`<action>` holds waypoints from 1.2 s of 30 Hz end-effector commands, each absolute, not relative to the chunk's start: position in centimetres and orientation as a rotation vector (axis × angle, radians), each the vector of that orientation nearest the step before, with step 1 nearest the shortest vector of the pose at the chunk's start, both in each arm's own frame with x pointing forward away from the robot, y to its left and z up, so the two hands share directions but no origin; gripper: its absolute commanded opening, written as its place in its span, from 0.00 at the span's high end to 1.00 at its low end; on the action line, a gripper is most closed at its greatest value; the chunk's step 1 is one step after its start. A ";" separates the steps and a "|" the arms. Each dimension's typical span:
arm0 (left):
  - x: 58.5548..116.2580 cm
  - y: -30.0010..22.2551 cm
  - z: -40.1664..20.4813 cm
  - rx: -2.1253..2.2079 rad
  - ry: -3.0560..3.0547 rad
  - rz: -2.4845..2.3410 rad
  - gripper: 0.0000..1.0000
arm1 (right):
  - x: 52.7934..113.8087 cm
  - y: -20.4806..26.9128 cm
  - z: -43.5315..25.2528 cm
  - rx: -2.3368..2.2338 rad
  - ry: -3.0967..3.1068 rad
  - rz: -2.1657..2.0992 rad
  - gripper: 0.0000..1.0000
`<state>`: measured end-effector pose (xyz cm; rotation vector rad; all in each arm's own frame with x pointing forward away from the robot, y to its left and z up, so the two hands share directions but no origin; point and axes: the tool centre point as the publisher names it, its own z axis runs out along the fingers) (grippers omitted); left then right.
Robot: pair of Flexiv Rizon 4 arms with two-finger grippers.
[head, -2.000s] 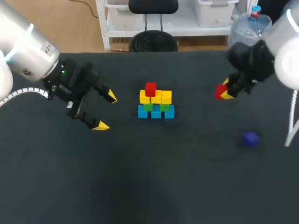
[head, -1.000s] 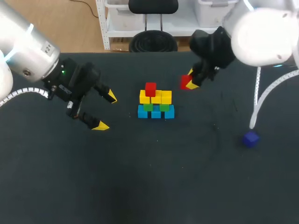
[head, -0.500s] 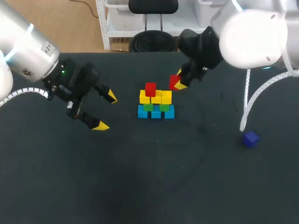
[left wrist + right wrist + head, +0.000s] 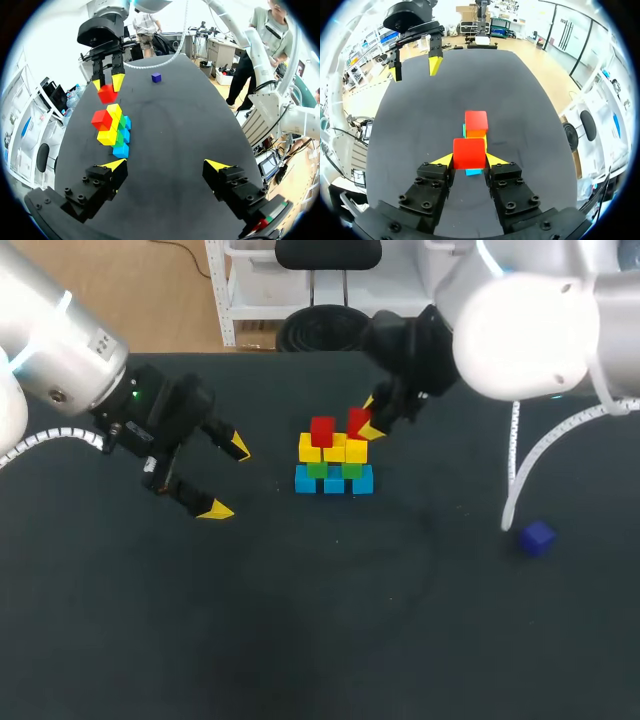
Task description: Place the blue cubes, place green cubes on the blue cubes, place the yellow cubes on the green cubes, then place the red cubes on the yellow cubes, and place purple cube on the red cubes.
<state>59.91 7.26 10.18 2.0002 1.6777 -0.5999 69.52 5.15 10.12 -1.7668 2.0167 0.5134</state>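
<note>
The cube stack (image 4: pixel 334 465) stands mid-table: blue cubes (image 4: pixel 334 481) at the bottom, green (image 4: pixel 330 469) on them, then a yellow row (image 4: pixel 335 449), with one red cube (image 4: pixel 322 430) on its left end. My right gripper (image 4: pixel 368 420) is shut on a second red cube (image 4: pixel 359 422), held just above the yellow row's right end; the right wrist view shows it (image 4: pixel 469 153) between the fingers, right over the stack (image 4: pixel 476 131). My left gripper (image 4: pixel 224 478) hangs open and empty to the left of the stack. A dark purple cube (image 4: pixel 537 538) lies alone at the right.
The table (image 4: pixel 320 620) is a bare black surface with wide room in front of the stack. In the left wrist view the stack (image 4: pixel 114 131) is ahead of my open left gripper (image 4: pixel 165 165), and the purple cube (image 4: pixel 156 77) lies far beyond.
My right arm has carried the red cube leftward from the table's right side to just above the stack's right end. The left arm has not moved.
</note>
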 end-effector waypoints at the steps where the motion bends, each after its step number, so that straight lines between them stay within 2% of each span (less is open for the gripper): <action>1: 59.9 7.3 10.2 2.001 1.677 -0.599 0.00 | 69.6 5.6 9.8 -1.771 2.018 0.515 1.00; 36: 59.9 7.3 10.2 2.001 1.677 -0.599 0.00 | 70.9 6.3 8.2 -1.791 2.042 0.523 1.00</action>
